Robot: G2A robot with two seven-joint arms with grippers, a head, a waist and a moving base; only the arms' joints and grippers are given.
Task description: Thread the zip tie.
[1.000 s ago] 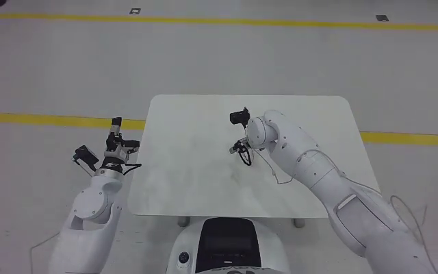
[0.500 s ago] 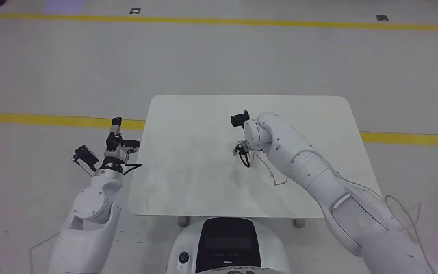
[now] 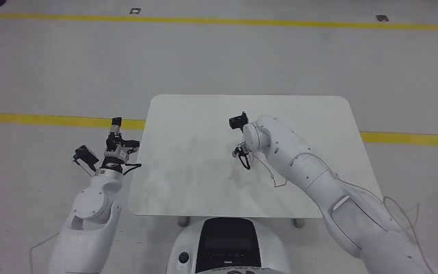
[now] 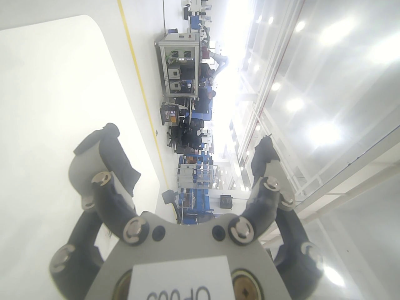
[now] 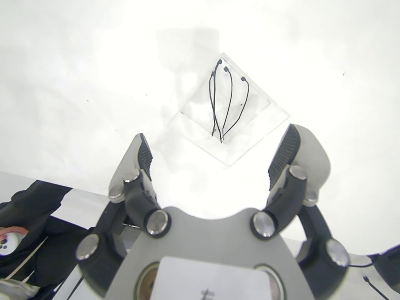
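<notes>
Several black zip ties (image 5: 229,101) lie side by side in a clear shallow tray (image 5: 268,107) on the white table (image 3: 185,137). My right gripper (image 5: 217,137) hangs open just above the tray's near corner, with nothing between its ribbed pads (image 5: 282,148). Seen from above, the right gripper (image 3: 241,152) is over the middle of the table, and the arm covers the tray. My left gripper (image 3: 116,132) stays off the table's left edge, pointing forward. It is open and holds nothing (image 4: 187,135).
The tabletop (image 5: 78,63) around the tray is bare and white. The table's rounded left corner (image 4: 90,23) lies beside the left gripper. A yellow floor line (image 3: 61,120) runs past the table on both sides.
The right arm has edged slightly to the left over the table's middle. The left arm has not moved.
</notes>
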